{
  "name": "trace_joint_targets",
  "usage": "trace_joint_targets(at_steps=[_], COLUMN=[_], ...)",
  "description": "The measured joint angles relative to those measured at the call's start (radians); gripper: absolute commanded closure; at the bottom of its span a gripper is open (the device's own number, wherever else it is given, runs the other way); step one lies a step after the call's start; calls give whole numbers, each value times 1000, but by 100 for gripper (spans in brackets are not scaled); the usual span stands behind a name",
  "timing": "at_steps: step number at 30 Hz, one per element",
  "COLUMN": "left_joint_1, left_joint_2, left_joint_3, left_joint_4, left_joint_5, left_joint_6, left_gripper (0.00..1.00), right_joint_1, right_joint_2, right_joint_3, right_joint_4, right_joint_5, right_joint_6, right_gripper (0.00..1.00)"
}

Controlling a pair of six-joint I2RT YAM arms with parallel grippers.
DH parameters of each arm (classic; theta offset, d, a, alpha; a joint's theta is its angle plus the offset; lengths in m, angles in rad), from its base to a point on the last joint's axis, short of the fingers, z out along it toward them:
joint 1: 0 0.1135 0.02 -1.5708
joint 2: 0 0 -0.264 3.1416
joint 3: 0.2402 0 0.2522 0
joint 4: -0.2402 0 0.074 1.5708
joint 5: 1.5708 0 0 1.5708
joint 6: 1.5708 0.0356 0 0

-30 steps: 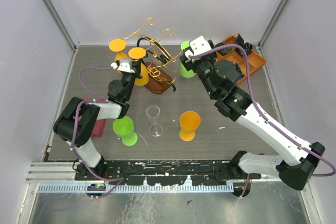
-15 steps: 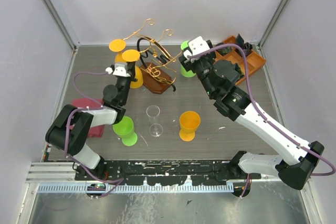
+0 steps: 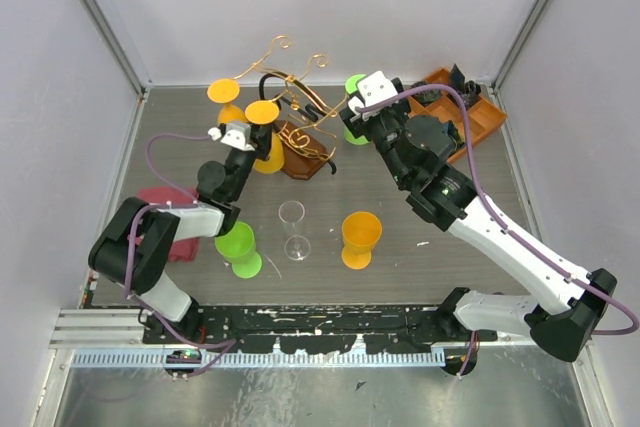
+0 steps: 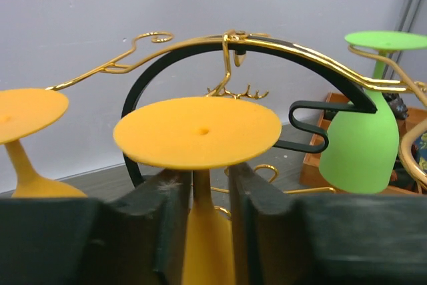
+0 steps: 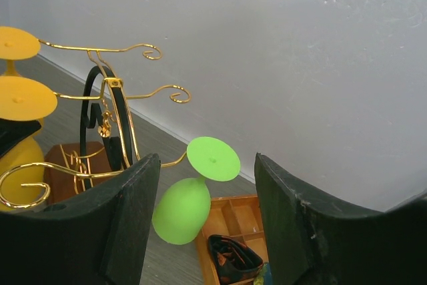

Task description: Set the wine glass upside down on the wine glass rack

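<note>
The wine glass rack (image 3: 300,155), gold wire arms and a black loop (image 4: 147,85) on a brown base, stands at the back. An upside-down orange wine glass (image 3: 262,112) hangs beside it, foot (image 4: 197,131) up. My left gripper (image 3: 240,137) stands open around its stem (image 4: 200,188), with a narrow gap at each finger. A second orange glass (image 4: 27,115) hangs to its left. A green glass (image 5: 183,208) hangs upside down on the rack's right arm. My right gripper (image 5: 207,161) stands wide open just short of it, holding nothing.
Three glasses stand upright on the table nearer me: clear (image 3: 292,230), green (image 3: 237,247) and orange (image 3: 360,239). An orange compartment tray (image 3: 470,117) sits at the back right. A red object (image 3: 165,222) lies under my left arm.
My left gripper's jaws have parted from the orange glass's stem, and the wrist has shifted slightly toward me. The right arm has not moved.
</note>
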State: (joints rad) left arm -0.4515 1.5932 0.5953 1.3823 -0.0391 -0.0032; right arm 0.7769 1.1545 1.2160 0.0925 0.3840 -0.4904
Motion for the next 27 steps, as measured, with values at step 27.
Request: trace_joint_targets(at_steps=[27], left_joint_1=[-3], left_joint_2=[-379], left_joint_3=[-150], left_joint_4=[-272], left_joint_5=[-165], left_joint_6=[16], left_gripper=[26], right_joint_1=[0], right_joint_2=[0], right_joint_3=[32], right_joint_4=[-146], right_joint_5=[-22], right_joint_6=[121], right_gripper=[26])
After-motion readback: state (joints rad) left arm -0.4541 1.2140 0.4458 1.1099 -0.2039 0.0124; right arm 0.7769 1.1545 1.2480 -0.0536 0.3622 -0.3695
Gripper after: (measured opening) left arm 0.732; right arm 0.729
